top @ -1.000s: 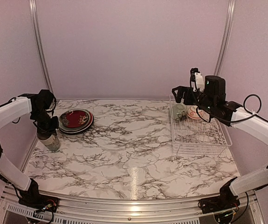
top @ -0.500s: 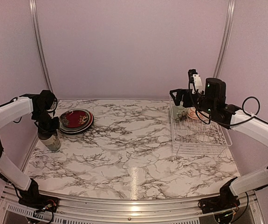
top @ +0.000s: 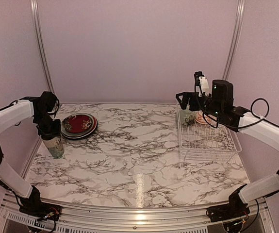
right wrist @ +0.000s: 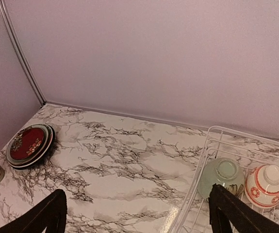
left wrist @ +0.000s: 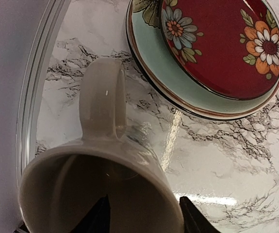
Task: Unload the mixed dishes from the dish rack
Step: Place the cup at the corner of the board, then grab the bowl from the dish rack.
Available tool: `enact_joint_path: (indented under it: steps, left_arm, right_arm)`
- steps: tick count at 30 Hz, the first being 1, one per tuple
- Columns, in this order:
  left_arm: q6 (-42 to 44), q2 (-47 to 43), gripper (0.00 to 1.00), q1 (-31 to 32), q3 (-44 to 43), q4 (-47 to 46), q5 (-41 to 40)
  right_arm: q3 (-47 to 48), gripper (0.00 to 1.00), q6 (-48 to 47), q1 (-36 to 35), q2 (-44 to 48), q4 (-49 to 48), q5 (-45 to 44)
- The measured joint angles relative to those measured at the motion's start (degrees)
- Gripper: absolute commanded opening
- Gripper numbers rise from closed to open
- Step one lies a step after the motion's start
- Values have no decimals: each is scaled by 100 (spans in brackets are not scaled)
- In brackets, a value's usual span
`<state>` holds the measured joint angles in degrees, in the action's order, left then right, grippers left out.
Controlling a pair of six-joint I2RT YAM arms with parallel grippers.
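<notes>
The tall cream mug (top: pixel 55 144) stands upright on the marble at the far left, its handle (left wrist: pixel 103 99) pointing away from the wrist camera. My left gripper (top: pixel 51 136) hangs over its mouth, open. One fingertip (left wrist: pixel 100 217) is inside the mug and the other (left wrist: pixel 188 217) outside, with the rim between them. Next to it lies a stack of plates (top: pixel 79 125), dark red flowered on pale green (left wrist: pixel 217 53). My right gripper (top: pixel 185 99) hovers open above the white wire dish rack (top: pixel 211 143), holding nothing. In the rack's far end lie an upturned pale green bowl (right wrist: pixel 221 175) and an orange-red-and-white bowl (right wrist: pixel 266 179).
A metal rail (left wrist: pixel 37 97) runs along the table's left edge, close to the mug. The rack's tall far-left rim (right wrist: pixel 197 167) rises just under my right fingers. Pink walls close the back and both sides.
My left jaws have opened off the mug's wall, leaving the mug standing on the table. The right gripper has barely moved over the rack's far corner.
</notes>
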<state>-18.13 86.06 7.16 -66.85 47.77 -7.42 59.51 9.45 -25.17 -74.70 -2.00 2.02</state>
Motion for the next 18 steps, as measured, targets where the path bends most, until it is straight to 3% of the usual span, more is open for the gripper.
enact_joint_path:
  steps: [11, 18]
  left_arm:
    - [85, -990, 81, 0, -400, -396, 304]
    - [-267, -2035, 94, 122, 63, -2413, 1762]
  right_arm:
    - [667, 99, -219, 2, -166, 927, -754]
    - [1215, 98, 2, 247, -892, 2002, -1786]
